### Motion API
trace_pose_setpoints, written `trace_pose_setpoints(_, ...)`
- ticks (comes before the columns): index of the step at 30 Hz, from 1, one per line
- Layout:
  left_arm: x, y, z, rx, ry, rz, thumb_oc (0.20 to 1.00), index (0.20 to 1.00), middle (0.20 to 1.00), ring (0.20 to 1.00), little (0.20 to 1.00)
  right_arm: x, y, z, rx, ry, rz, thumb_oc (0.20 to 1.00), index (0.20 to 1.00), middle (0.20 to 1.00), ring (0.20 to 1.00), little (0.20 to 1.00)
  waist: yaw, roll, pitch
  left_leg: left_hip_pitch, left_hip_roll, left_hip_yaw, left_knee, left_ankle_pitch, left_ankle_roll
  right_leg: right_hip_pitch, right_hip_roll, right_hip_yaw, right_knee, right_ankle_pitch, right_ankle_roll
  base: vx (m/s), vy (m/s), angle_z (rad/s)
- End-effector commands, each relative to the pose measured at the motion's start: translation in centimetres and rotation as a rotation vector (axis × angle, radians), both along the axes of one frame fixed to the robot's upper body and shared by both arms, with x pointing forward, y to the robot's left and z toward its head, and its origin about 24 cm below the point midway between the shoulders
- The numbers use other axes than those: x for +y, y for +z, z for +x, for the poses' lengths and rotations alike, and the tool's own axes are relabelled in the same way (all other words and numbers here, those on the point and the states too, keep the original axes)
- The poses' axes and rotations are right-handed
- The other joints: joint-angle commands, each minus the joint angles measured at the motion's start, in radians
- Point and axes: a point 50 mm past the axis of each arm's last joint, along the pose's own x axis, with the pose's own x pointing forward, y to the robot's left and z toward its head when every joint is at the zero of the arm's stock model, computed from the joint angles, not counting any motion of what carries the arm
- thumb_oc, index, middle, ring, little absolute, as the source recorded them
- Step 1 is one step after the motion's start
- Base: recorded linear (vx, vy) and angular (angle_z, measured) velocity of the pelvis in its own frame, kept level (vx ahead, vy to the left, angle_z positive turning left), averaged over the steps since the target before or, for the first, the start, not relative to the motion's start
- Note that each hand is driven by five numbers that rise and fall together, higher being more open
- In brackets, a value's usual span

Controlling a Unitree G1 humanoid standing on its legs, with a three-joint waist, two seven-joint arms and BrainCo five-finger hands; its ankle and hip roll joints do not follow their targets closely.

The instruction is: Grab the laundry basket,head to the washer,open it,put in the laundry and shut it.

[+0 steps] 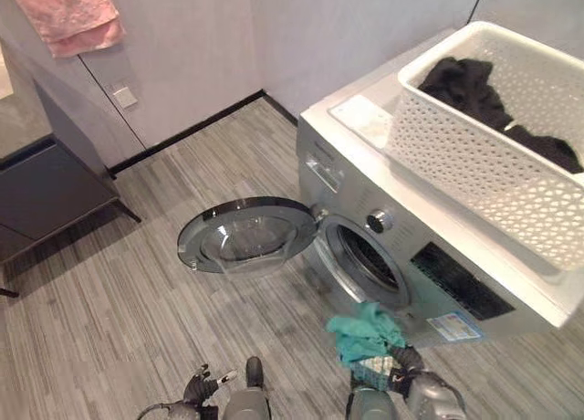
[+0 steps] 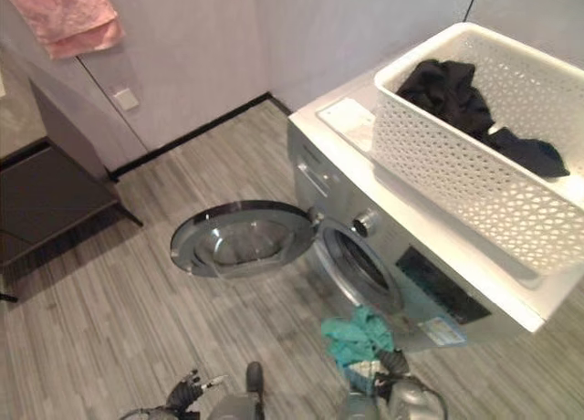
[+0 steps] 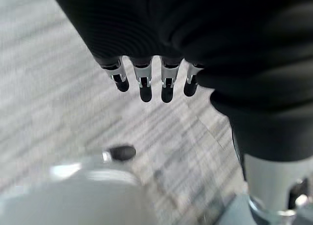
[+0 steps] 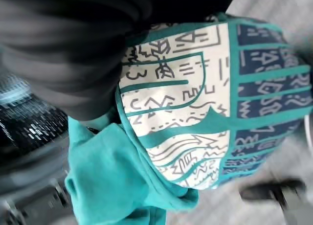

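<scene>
Laundry is the job, and the nearest piece is a teal cloth [image 1: 365, 338] with a white and dark blue pattern. It hangs bunched from the right hand [image 1: 412, 372], low down just in front of the washer [image 1: 438, 256]. In the right wrist view the cloth [image 4: 195, 112] covers the hand's fingers, so I cannot tell how they are closed, but they do seem to have hold of it. The cloth looks soft, light and floppy. It will bend any way and will not break. A bunch in the middle is the best place to hold it, so no long end drags on the floor.

The left hand [image 3: 146, 78] hangs over the floor [image 1: 137, 292] with straight fingers and holds nothing.

A bit farther, the round door [image 1: 245, 235] of the washer stands wide open, and the dark drum hole [image 1: 367, 258] is just above the cloth. The cloth should go in easily.

Farther still, the white basket [image 1: 474, 164] sits on the top of the washer. Dark clothes [image 1: 474, 91] lie inside it. They look soft too, and could snag on the holes in the basket.
</scene>
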Motion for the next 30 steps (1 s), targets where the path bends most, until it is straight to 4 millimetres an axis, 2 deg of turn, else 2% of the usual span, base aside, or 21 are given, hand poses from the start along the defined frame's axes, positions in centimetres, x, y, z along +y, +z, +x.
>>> trace_pose_setpoints(1, -0.3, -0.3, -1.1, 0.014, -0.032, 0.018, 1.0, 1.0, 1.0, 1.0, 1.0, -0.7, 2.9, 4.0, -0.184, -0.07, 0.029, 0.2, 0.2, 0.2, 0.2, 0.2, 0.0, 0.027, 0.016, -0.11, 0.066, -0.028, 0.175, -0.133, -0.009, 0.003, -0.081, 0.045, 0.011, -0.034, 0.053, 0.06, 0.186, -0.25)
trace_pose_setpoints(3, -0.5, -0.4, -1.2, 0.015, -0.042, 0.016, 1.0, 1.0, 1.0, 1.0, 1.0, -0.9, 3.2, 4.4, -0.199, -0.098, 0.038, 0.2, 0.2, 0.2, 0.2, 0.2, 0.0, 0.027, 0.015, -0.109, 0.062, -0.009, 0.179, -0.144, -0.002, -0.005, -0.094, 0.046, -0.005, -0.011, 0.059, 0.04, 0.145, -0.38)
trace_pose_setpoints(4, -0.8, -0.4, -1.2, 0.019, -0.06, 0.012, 1.0, 1.0, 1.0, 1.0, 1.0, -0.8, 3.8, 5.3, -0.235, -0.115, 0.056, 0.2, 0.2, 0.2, 0.2, 0.2, 0.001, 0.034, 0.02, -0.09, 0.064, 0.039, 0.174, -0.169, 0.014, -0.043, -0.116, 0.018, -0.02, 0.04, 0.063, 0.02, 0.175, -0.47)
trace_pose_setpoints(5, -0.8, -0.4, -1.0, 0.014, -0.058, 0.01, 1.0, 1.0, 1.0, 1.0, 1.0, -0.8, 4.2, 5.8, -0.254, -0.124, 0.061, 0.2, 0.2, 0.2, 0.2, 0.2, 0.007, 0.037, 0.024, -0.081, 0.068, 0.066, 0.169, -0.177, 0.015, -0.072, -0.126, -0.035, -0.024, 0.063, 0.059, 0.02, 0.174, -0.58)
trace_pose_setpoints(6, -0.8, -0.4, -1.0, 0.014, -0.058, 0.01, 1.0, 1.0, 1.0, 1.0, 1.0, -0.8, 4.2, 5.8, -0.254, -0.125, 0.061, 0.2, 0.2, 0.2, 0.2, 0.2, 0.007, 0.037, 0.024, -0.08, 0.069, 0.067, 0.169, -0.178, 0.015, -0.072, -0.125, -0.034, -0.024, 0.063, 0.059, 0.05, 0.145, -1.1)
trace_pose_setpoints(7, -1.0, -0.3, -1.0, 0.006, -0.057, 0.002, 1.0, 1.0, 1.0, 1.0, 1.0, -0.5, 4.9, 6.8, -0.29, -0.119, 0.069, 0.2, 0.2, 0.2, 0.2, 0.2, 0.031, 0.05, 0.039, -0.051, 0.075, 0.096, 0.166, -0.22, 0.012, -0.095, -0.148, -0.188, -0.03, 0.084, 0.068, 0.06, 0.116, -1.33)
trace_pose_setpoints(8, -1.0, -0.3, -1.1, 0.004, -0.057, 0.0, 1.0, 1.0, 1.0, 1.0, 1.0, 0.0, 5.5, 7.4, -0.321, -0.109, 0.086, 0.2, 0.2, 0.2, 0.2, 0.2, 0.028, 0.052, 0.049, -0.049, 0.073, 0.114, 0.172, -0.227, 0.018, -0.108, -0.162, -0.225, -0.036, 0.097, 0.068, 0.06, 0.117, -1.62)
trace_pose_setpoints(12, -1.7, 0.0, 0.0, -0.043, -0.058, -0.018, 1.0, 1.0, 1.0, 1.0, 1.0, 0.5, 6.4, 8.1, -0.385, -0.171, 0.153, 0.2, 0.2, 0.2, 0.2, 0.2, 0.015, 0.055, 0.085, -0.099, 0.069, 0.14, 0.248, -0.259, 0.019, -0.135, -0.199, -0.21, -0.055, 0.128, 0.088, -0.01, 0.073, -0.89)
trace_pose_setpoints(14, -2.3, 0.8, 1.8, -0.115, -0.054, -0.034, 1.0, 1.0, 1.0, 1.0, 1.0, 0.9, 6.6, 8.4, -0.4, -0.235, 0.199, 0.2, 0.2, 0.2, 0.2, 0.2, -0.013, 0.071, 0.108, -0.181, 0.054, 0.125, 0.317, -0.268, 0.011, -0.167, -0.228, -0.195, -0.047, 0.144, 0.093, -0.04, 0.043, -0.44)
trace_pose_setpoints(16, -2.7, 1.1, 2.3, -0.14, -0.066, -0.042, 1.0, 1.0, 1.0, 1.0, 1.0, 1.1, 6.7, 8.6, -0.409, -0.257, 0.22, 0.2, 0.2, 0.2, 0.2, 0.2, -0.02, 0.078, 0.11, -0.197, 0.054, 0.129, 0.323, -0.27, 0.008, -0.179, -0.233, -0.194, -0.051, 0.153, 0.098, -0.02, 0.088, 0.07)
trace_pose_setpoints(18, -4.4, 2.0, 3.7, -0.215, -0.122, -0.09, 1.0, 1.0, 1.0, 1.0, 1.0, 1.9, 7.3, 9.3, -0.441, -0.292, 0.277, 0.2, 0.2, 0.2, 0.2, 0.2, -0.03, 0.095, 0.125, -0.232, 0.033, 0.139, 0.341, -0.289, 0.024, -0.213, -0.255, -0.189, -0.06, 0.173, 0.107, -0.03, 0.166, 0.08)
trace_pose_setpoints(21, -5.2, 2.5, 4.4, -0.248, -0.16, -0.112, 1.0, 1.0, 1.0, 1.0, 1.0, 2.3, 7.2, 9.4, -0.439, -0.314, 0.304, 0.2, 0.2, 0.2, 0.2, 0.2, -0.029, 0.105, 0.137, -0.263, 0.021, 0.147, 0.373, -0.302, 0.031, -0.224, -0.272, -0.184, -0.06, 0.177, 0.109, -0.02, 0.101, 0.0)
trace_pose_setpoints(22, -5.6, 3.1, 5.1, -0.282, -0.192, -0.117, 1.0, 1.0, 1.0, 1.0, 1.0, 2.7, 7.0, 9.4, -0.426, -0.337, 0.335, 0.2, 0.2, 0.2, 0.2, 0.2, -0.034, 0.118, 0.147, -0.302, 0.008, 0.143, 0.41, -0.311, 0.035, -0.231, -0.286, -0.169, -0.067, 0.183, 0.109, -0.03, 0.116, -0.02)
trace_pose_setpoints(25, -5.8, 3.7, 5.6, -0.321, -0.214, -0.125, 1.0, 1.0, 1.0, 1.0, 1.0, 3.3, 6.8, 9.5, -0.413, -0.339, 0.366, 0.2, 0.2, 0.2, 0.2, 0.2, -0.029, 0.13, 0.144, -0.338, 0.0, 0.139, 0.441, -0.321, 0.04, -0.245, -0.296, -0.167, -0.07, 0.19, 0.11, -0.02, 0.108, 0.06)
trace_pose_setpoints(26, -6.0, 4.3, 6.0, -0.357, -0.232, -0.138, 1.0, 1.0, 1.0, 1.0, 1.0, 4.0, 6.9, 9.9, -0.409, -0.338, 0.401, 0.2, 0.2, 0.2, 0.2, 0.2, -0.022, 0.142, 0.147, -0.373, -0.012, 0.133, 0.465, -0.327, 0.044, -0.255, -0.306, -0.159, -0.072, 0.191, 0.11, -0.01, 0.131, 0.09)
trace_pose_setpoints(28, -5.9, 4.5, 6.0, -0.364, -0.244, -0.14, 1.0, 1.0, 1.0, 1.0, 1.0, 4.2, 6.9, 10.1, -0.405, -0.341, 0.409, 0.2, 0.2, 0.2, 0.2, 0.2, -0.016, 0.148, 0.142, -0.391, -0.016, 0.13, 0.475, -0.33, 0.046, -0.264, -0.308, -0.156, -0.07, 0.191, 0.11, -0.01, 0.082, 0.18)
trace_pose_setpoints(29, -5.7, 4.8, 6.2, -0.382, -0.246, -0.136, 1.0, 1.0, 1.0, 1.0, 1.0, 4.1, 7.8, 11.3, -0.441, -0.384, 0.448, 0.2, 0.2, 0.2, 0.2, 0.2, -0.007, 0.164, 0.147, -0.428, -0.025, 0.117, 0.495, -0.328, 0.047, -0.275, -0.314, -0.142, -0.067, 0.19, 0.11, -0.02, 0.05, 0.2)
trace_pose_setpoints(30, -5.7, 4.8, 6.3, -0.383, -0.247, -0.136, 1.0, 1.0, 1.0, 1.0, 1.0, 4.1, 7.9, 11.3, -0.442, -0.385, 0.449, 0.2, 0.2, 0.2, 0.2, 0.2, -0.006, 0.164, 0.145, -0.432, -0.024, 0.117, 0.497, -0.329, 0.047, -0.278, -0.314, -0.142, -0.066, 0.19, 0.11, -0.03, 0.05, 0.2)
